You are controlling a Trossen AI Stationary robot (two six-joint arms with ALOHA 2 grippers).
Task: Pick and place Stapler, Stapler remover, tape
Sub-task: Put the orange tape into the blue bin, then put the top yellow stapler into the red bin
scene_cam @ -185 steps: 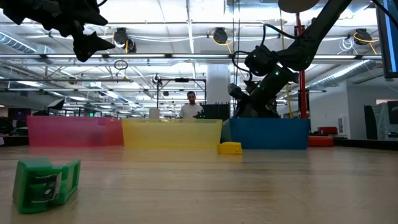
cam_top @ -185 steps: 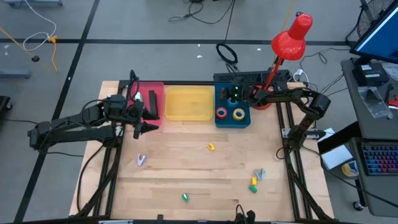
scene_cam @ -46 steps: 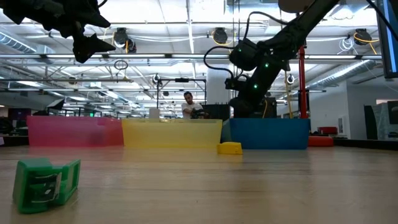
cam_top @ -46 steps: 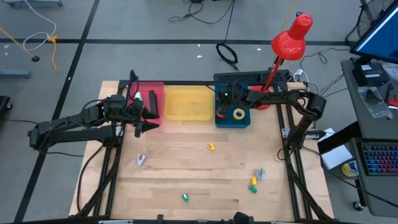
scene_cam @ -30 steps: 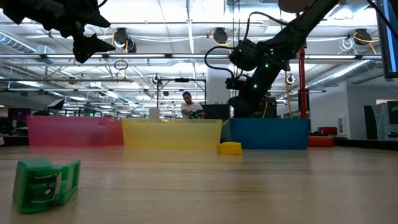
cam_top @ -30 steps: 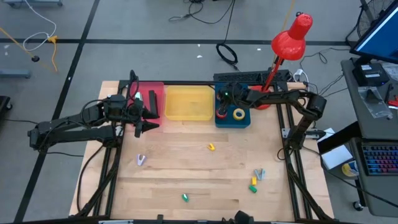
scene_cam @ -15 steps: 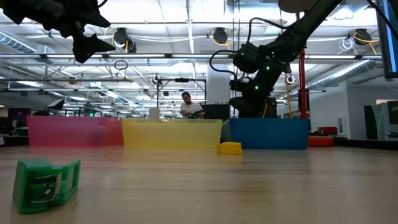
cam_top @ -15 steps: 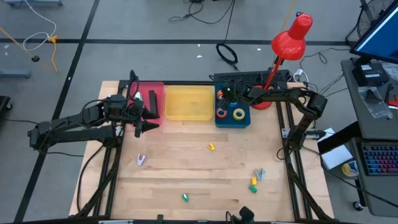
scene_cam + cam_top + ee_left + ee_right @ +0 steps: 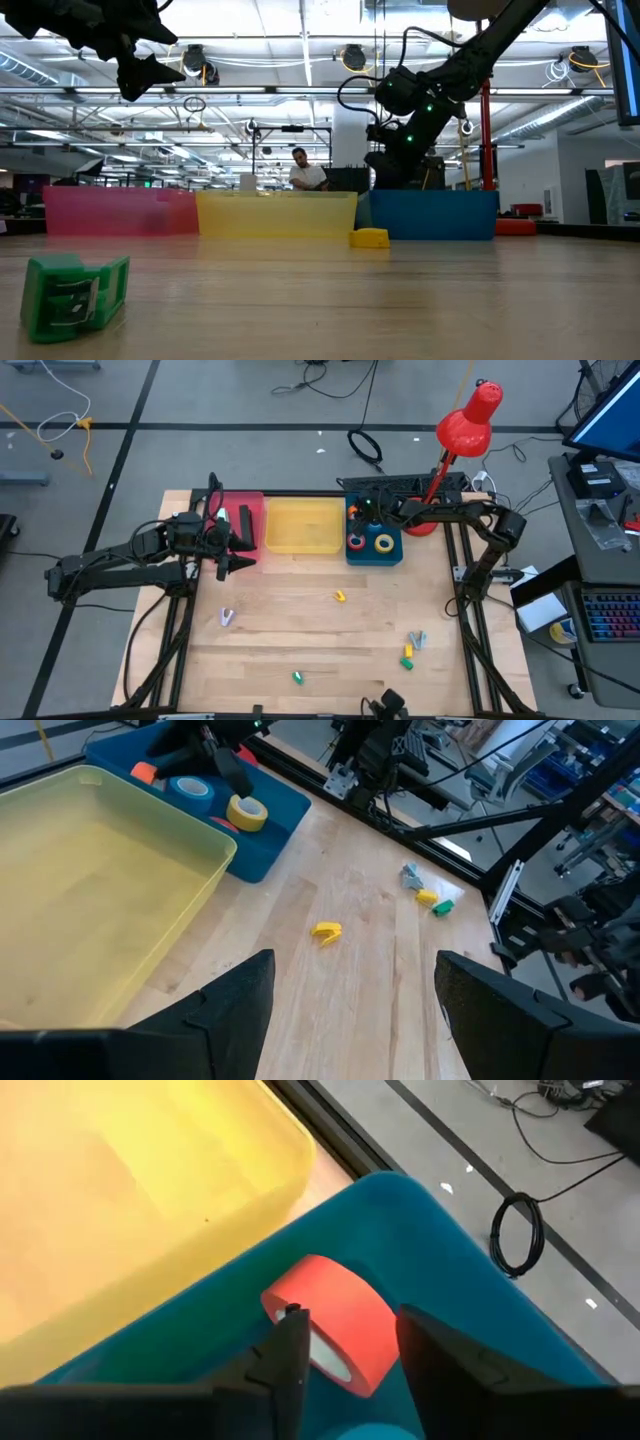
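Observation:
An orange-red tape roll (image 9: 335,1315) stands on its edge in the blue bin's (image 9: 392,556) far left corner, and it also shows in the high view (image 9: 352,512). My right gripper (image 9: 350,1350) hovers just above it, open, with one finger on each side of the roll. A red roll (image 9: 357,542) and a yellow roll (image 9: 384,543) lie flat in the same bin. The left wrist view also shows a blue roll (image 9: 190,788) there. My left gripper (image 9: 243,550) waits open above the pink bin's (image 9: 250,505) near edge.
A yellow bin (image 9: 303,525) sits between the pink and blue bins. Small coloured pieces lie loose on the wooden table: yellow (image 9: 339,596), pale (image 9: 227,617), green (image 9: 297,678) and a mixed cluster (image 9: 411,648). A red lamp (image 9: 470,418) stands to the right of the blue bin. A person (image 9: 305,170) is far behind.
My right gripper has turned above the blue bin's far left corner. That uncovers the orange-red roll in the high view, and the roll stays in the bin.

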